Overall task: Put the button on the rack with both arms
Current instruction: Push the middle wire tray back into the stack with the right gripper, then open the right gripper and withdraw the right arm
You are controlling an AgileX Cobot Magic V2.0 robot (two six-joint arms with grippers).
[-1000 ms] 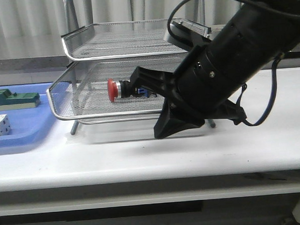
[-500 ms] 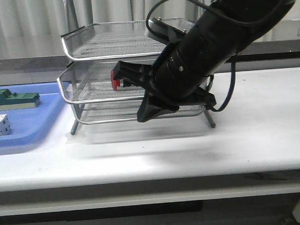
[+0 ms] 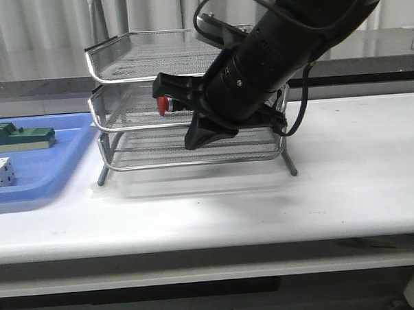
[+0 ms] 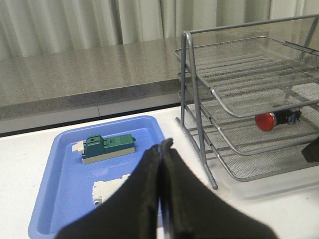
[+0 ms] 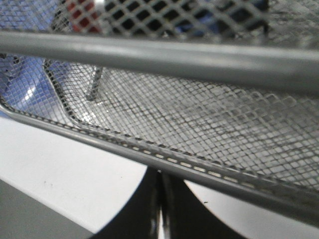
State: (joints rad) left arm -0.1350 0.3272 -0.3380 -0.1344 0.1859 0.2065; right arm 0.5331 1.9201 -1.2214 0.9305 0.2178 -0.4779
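The button (image 3: 163,105) lies on its side in the middle tier of the silver wire-mesh rack (image 3: 120,57), red head to the left. My right gripper (image 3: 192,142) is shut and empty, its tips against the front rim of a tray (image 5: 149,52). The button shows blurred through the mesh in the right wrist view (image 5: 79,8). In the left wrist view the button (image 4: 271,120) lies in the rack (image 4: 192,74). My left gripper (image 4: 162,145) is shut and empty, above the table beside the blue tray. The left arm is out of the front view.
A flat blue plastic tray (image 3: 50,177) lies left of the rack, holding a green block (image 3: 21,138) and a white dotted cube (image 3: 0,172). In the left wrist view the tray (image 4: 55,199) holds the green block (image 4: 107,147) and a white part (image 4: 107,189).
The middle tray with the button has slid back into the rack. My right arm has moved left and away with it, its shut tips at the tray's front.
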